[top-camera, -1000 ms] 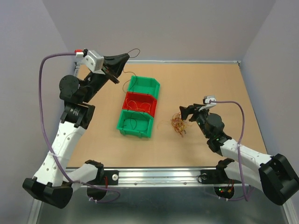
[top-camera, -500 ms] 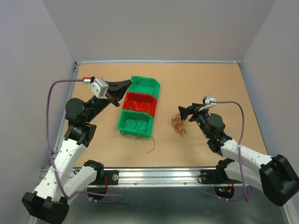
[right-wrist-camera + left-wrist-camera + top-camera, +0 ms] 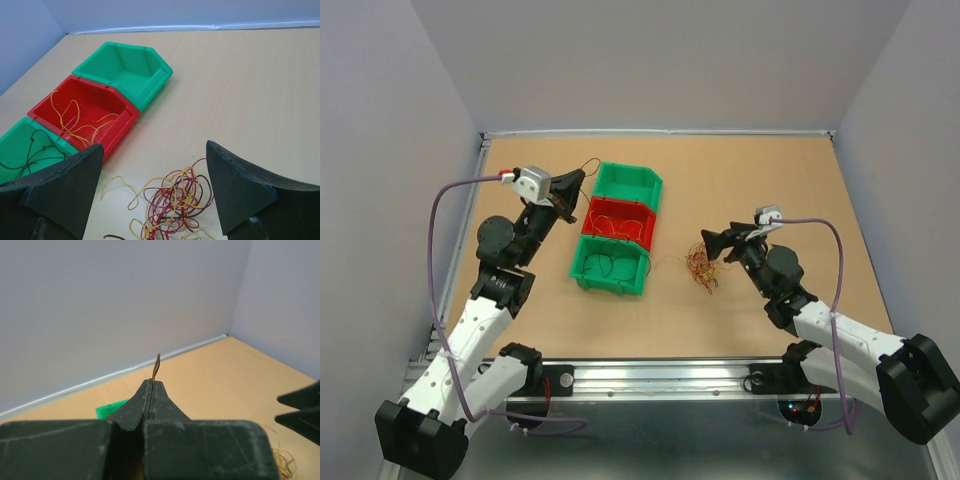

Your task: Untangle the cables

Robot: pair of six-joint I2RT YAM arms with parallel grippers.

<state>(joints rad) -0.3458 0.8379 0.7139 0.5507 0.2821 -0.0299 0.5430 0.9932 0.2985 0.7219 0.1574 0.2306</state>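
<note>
Cables [image 3: 172,200]: red, yellow and dark tangle lay on the table [image 3: 770,180], right of the bins, under the right gripper [image 3: 154,149].
Held strand [image 3: 156,365]: one dark brown wire, stub poking past the left gripper [image 3: 151,384] tips, just left of the red bin [image 3: 122,126].
Left gripper: jaws pressed together on that strand.
Right gripper: jaws wide apart, nothing between them.
Sorted: yellow wires in red bin, dark ones in near green bin [image 3: 12,142].
Risk, left: tip-only pinch on a hair-thin wire; it could slip and fall outside the bins.
Risk, right: closing on the clump would likely catch several loops and drag everything.
</note>
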